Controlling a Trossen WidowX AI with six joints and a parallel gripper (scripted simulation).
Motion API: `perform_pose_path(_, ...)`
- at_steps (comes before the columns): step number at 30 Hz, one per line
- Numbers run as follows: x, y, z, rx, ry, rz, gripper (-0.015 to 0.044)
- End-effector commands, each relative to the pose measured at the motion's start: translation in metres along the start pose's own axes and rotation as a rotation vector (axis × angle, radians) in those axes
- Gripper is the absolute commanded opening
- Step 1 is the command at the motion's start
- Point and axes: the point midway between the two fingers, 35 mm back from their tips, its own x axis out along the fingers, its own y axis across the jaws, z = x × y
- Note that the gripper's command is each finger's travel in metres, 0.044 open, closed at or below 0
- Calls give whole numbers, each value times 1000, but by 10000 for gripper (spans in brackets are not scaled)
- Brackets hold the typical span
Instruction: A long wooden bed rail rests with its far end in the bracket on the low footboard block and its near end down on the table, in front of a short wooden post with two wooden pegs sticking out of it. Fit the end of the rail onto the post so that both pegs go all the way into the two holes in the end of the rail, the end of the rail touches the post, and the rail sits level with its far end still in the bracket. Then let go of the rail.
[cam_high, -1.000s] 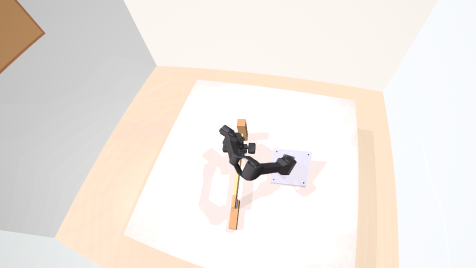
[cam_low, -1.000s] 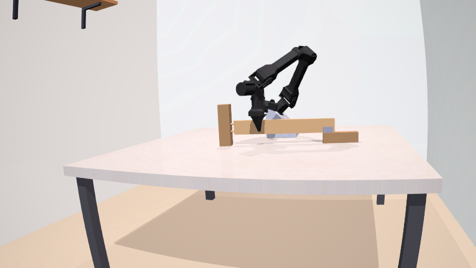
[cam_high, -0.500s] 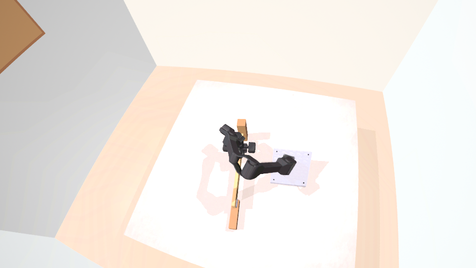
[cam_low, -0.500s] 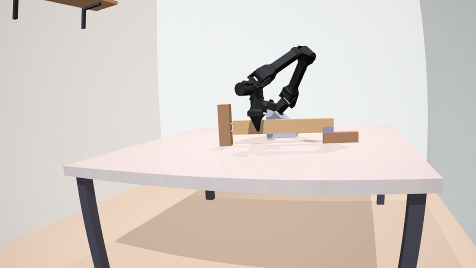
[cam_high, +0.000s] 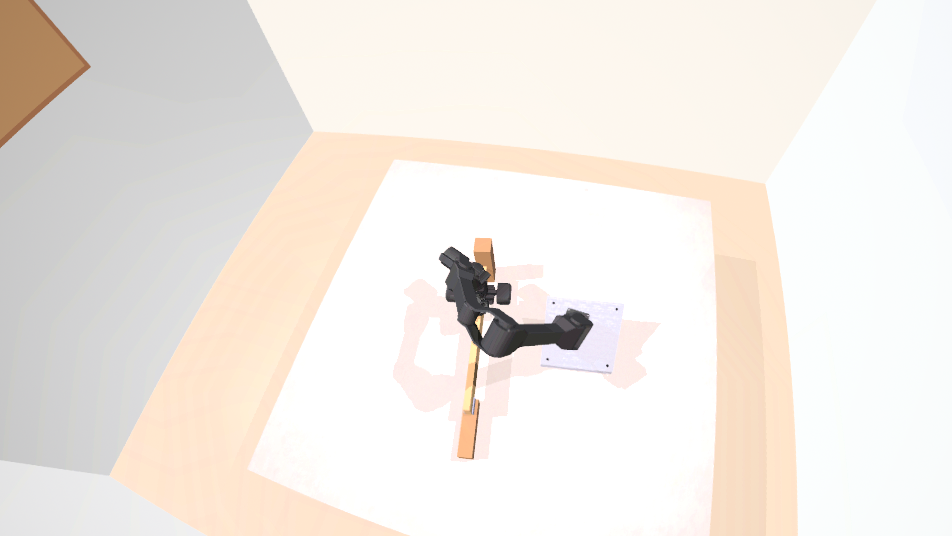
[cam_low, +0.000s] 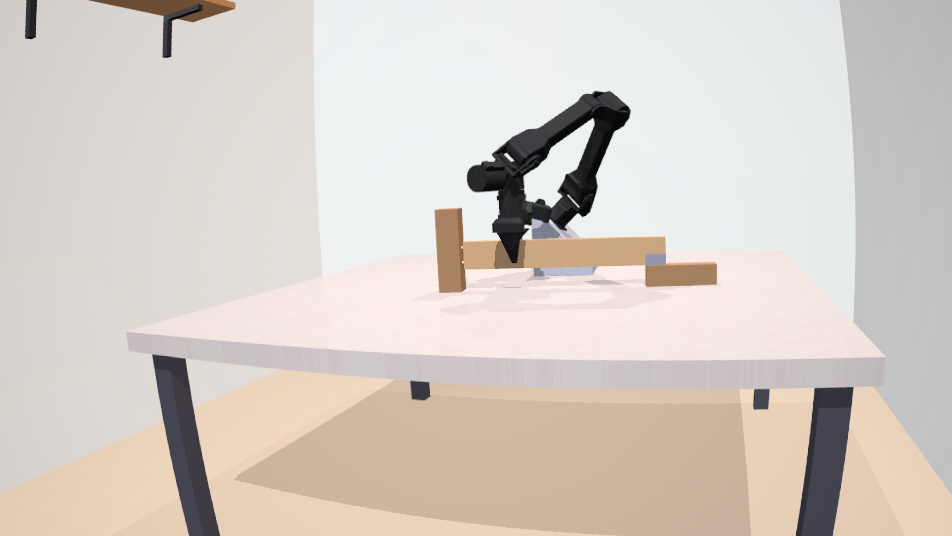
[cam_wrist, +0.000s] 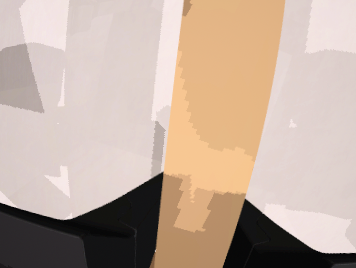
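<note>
The long wooden rail (cam_low: 586, 251) (cam_high: 471, 372) (cam_wrist: 229, 82) is off the table and looks about level. Its far end sits in the grey bracket (cam_low: 655, 259) (cam_high: 474, 405) on the low footboard block (cam_low: 686, 274) (cam_high: 467, 436). Its near end is up against the short post (cam_low: 449, 249) (cam_high: 484, 251), with only a thin dark line between them. The pegs are hidden. My gripper (cam_low: 511, 254) (cam_wrist: 191, 183) is shut on the rail from above, a short way from the post.
The arm's pale base plate (cam_high: 599, 352) lies on the table to the right of the rail. The white table (cam_low: 506, 332) has open edges all round. A wall shelf (cam_low: 166, 6) hangs high at the left.
</note>
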Motion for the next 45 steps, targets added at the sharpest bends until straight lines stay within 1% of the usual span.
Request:
perform_pose_path(1, -3, -2, -3, -2, 3, -8, 0)
perform_pose_path(17, -3, -2, -7, -2, 3, -8, 0)
perform_pose_path(34, 0, 0, -5, 0, 0, 0, 440)
perform_pose_path(40, -2, 0, -3, 0, 0, 0, 440)
perform_pose_path(43, -23, 0, 18, -1, 2, -6, 440)
perform_pose_path(45, -30, 1, 25, -1, 3, -8, 440)
